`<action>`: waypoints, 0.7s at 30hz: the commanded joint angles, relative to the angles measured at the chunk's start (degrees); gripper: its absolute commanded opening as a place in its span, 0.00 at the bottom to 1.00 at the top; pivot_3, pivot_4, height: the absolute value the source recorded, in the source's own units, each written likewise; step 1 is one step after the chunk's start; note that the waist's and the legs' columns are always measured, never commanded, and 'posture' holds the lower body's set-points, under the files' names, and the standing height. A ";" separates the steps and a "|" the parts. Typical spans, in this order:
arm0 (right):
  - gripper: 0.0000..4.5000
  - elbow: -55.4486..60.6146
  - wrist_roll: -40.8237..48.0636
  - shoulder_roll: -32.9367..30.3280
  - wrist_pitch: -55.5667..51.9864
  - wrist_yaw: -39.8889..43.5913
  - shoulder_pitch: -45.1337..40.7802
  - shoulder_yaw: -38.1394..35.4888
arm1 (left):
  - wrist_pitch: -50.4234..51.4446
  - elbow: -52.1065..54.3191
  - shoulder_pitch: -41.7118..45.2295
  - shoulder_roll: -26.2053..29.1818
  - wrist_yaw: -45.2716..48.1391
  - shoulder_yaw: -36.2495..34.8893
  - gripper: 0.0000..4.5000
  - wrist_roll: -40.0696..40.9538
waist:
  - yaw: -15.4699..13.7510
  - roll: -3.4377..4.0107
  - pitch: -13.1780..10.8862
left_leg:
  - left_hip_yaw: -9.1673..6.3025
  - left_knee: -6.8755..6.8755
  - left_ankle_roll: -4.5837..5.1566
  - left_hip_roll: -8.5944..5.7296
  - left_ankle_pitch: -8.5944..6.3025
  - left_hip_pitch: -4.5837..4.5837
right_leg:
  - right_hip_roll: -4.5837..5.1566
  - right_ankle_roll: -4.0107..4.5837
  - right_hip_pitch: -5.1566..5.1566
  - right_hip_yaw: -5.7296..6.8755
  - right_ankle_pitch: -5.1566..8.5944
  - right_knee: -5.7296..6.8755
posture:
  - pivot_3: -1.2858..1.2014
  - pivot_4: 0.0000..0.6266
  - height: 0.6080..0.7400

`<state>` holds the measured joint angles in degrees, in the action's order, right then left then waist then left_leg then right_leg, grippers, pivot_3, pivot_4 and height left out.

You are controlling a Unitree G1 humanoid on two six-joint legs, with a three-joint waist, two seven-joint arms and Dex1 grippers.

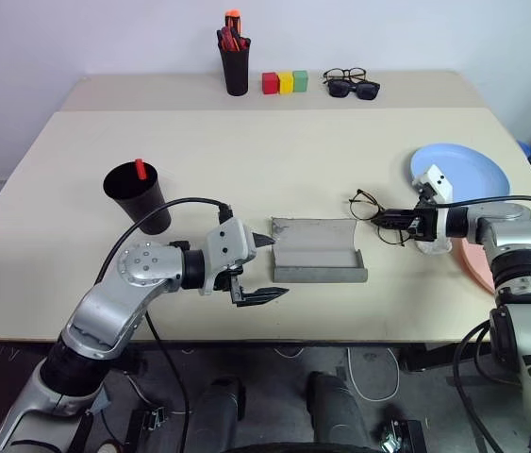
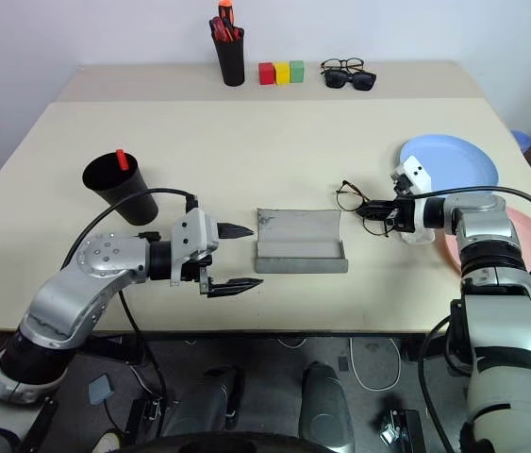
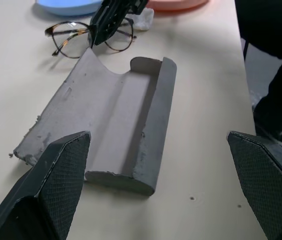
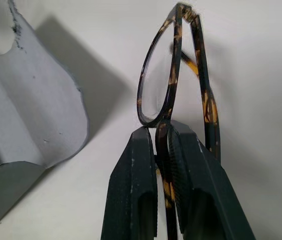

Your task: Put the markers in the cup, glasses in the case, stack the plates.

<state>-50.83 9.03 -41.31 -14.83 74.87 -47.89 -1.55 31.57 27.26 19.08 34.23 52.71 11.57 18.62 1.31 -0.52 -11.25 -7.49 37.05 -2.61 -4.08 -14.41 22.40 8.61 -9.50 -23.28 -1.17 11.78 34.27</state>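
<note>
**Q:** What does the figure show of the step in hand?

**A:** At right of centre in the head view, the right pincer (image 1: 384, 219) is pressed together on the frame of the glasses (image 1: 371, 206), which lie on the bench (image 1: 246, 160) between the blue plate (image 1: 472, 170) and the open grey case (image 1: 317, 250). The wrist view shows the fingers (image 4: 133, 185) clamping the rim beside one lens.

**Q:** And the other arm?

**A:** The left pincer (image 1: 263, 268), lower centre, is spread wide just beside the case's left end, holding nothing.

**Q:** How is the transfer best done?

**A:** Probably by lifting the glasses clear of the bench, carrying them left over the case's trough and lowering them lengthwise along it. The thin frame may swivel in so narrow a pinch, so slow travel seems wise; the left pincer could steady the case.
</note>
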 commanded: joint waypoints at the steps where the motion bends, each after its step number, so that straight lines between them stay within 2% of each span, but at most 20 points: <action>1: 0.01 16.71 6.64 -0.61 -4.55 0.71 2.38 -4.14 | -2.89 2.92 -2.50 1.01 0.37 -5.08 1.00 2.95 | 0.13 0.03 -0.01 | 0.00 -0.01 0.00 0.01 0.00 0.00 | 0.00 0.00 -0.03 -0.01 0.00 0.02 | 0.52 0.24 0.99; 5: 0.01 36.15 12.80 2.14 -9.86 -2.76 9.15 -5.98 | -7.27 3.49 -6.84 -0.31 -1.02 -11.07 1.00 5.80 | -0.05 0.04 0.00 | -0.04 -0.04 0.00 0.03 0.00 0.00 | -0.01 0.01 -0.05 0.00 0.01 0.05 | 0.52 0.24 0.99; 7: 0.01 42.77 14.71 3.61 -11.19 -4.85 11.87 -5.98 | -6.83 3.43 -8.12 0.99 -0.33 -12.44 1.00 6.83 | -0.32 0.03 0.00 | -0.05 -0.02 0.00 0.03 0.00 0.00 | -0.01 0.01 -0.04 0.00 0.01 0.05 | 0.52 0.24 0.99; 9: 0.01 47.94 15.29 5.16 -11.38 -5.92 14.91 -4.16 | -5.74 2.79 -9.65 3.88 4.30 -14.63 1.00 10.84 | -0.52 0.03 0.00 | -0.04 0.04 0.00 0.02 0.00 0.00 | -0.01 0.01 -0.02 0.00 0.00 0.06 | 0.52 0.24 0.99; 13: 0.01 49.62 12.40 6.69 -7.96 -7.08 18.40 0.20 | -4.71 -0.99 -9.93 6.86 9.36 -18.48 1.00 17.00 | -0.49 0.03 0.00 | -0.04 0.04 0.00 0.01 -0.01 0.00 | -0.01 0.02 -0.01 0.01 0.02 0.04 | 0.52 0.24 0.99; 21: 0.01 45.18 5.65 5.70 0.30 -5.80 19.45 7.65 | -7.56 -2.65 -11.09 9.44 13.35 -19.30 1.00 17.51 | -0.23 0.03 0.00 | -0.01 0.00 0.00 0.03 0.00 0.00 | -0.01 0.04 -0.06 0.00 0.01 0.06 | 0.52 0.24 0.99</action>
<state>-5.87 15.87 -34.85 -16.90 68.49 -27.99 5.46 25.43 23.69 8.13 43.38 65.87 -6.64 35.63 1.08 -0.48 -11.25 -7.50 37.05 -2.61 -4.05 -14.42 22.40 8.60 -9.46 -23.34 -1.16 11.80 34.33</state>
